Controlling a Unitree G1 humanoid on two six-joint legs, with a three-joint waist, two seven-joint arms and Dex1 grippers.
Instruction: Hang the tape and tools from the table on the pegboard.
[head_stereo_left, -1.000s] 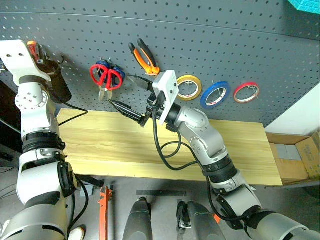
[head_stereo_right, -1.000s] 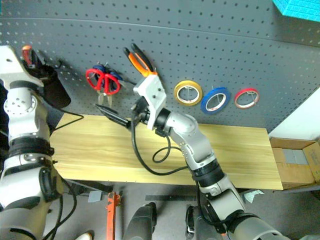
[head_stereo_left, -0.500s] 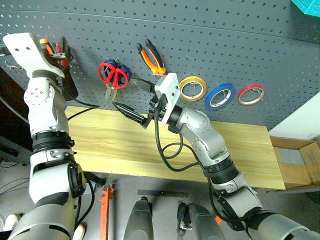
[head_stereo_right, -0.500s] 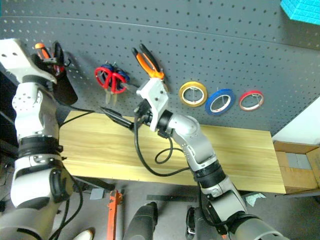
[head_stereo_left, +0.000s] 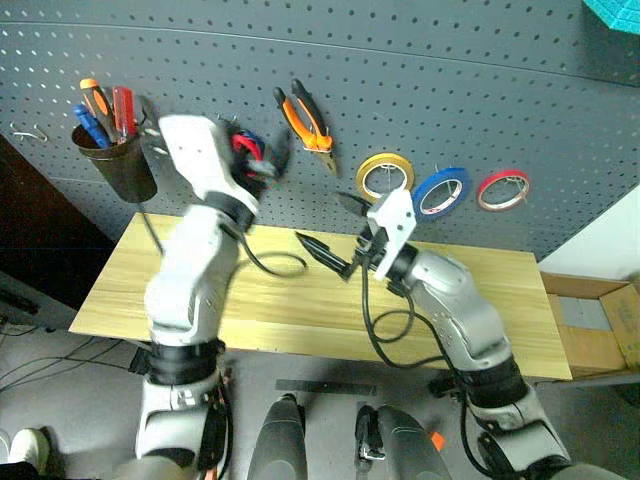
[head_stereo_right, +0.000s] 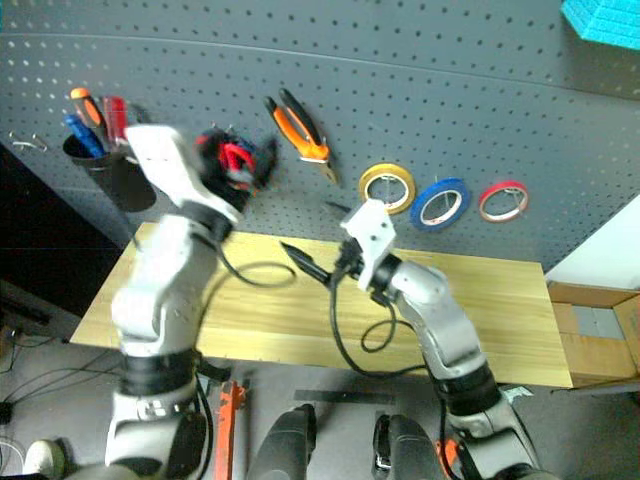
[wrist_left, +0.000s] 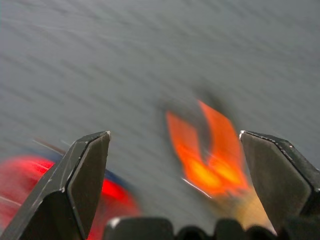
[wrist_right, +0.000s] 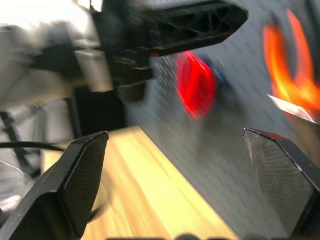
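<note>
On the pegboard (head_stereo_left: 450, 80): pliers (head_stereo_left: 305, 117), scissors (head_stereo_left: 243, 150), tape (head_stereo_left: 436, 191) all hung; screwdriver (head_stereo_left: 121, 107) in the cup (head_stereo_left: 122, 165). Bench (head_stereo_left: 500, 300) has no tools on it (looks finished). Left claw (head_stereo_left: 268, 160) wide, empty, beside the scissors; right claw (head_stereo_left: 335, 232) wide, empty, over the bench below the pliers.

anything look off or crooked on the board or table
Nothing stands out. The pliers, the three tape rolls including the blue tape, and the cup of tools all hang on the pegboard; the table carries no tools.
</note>
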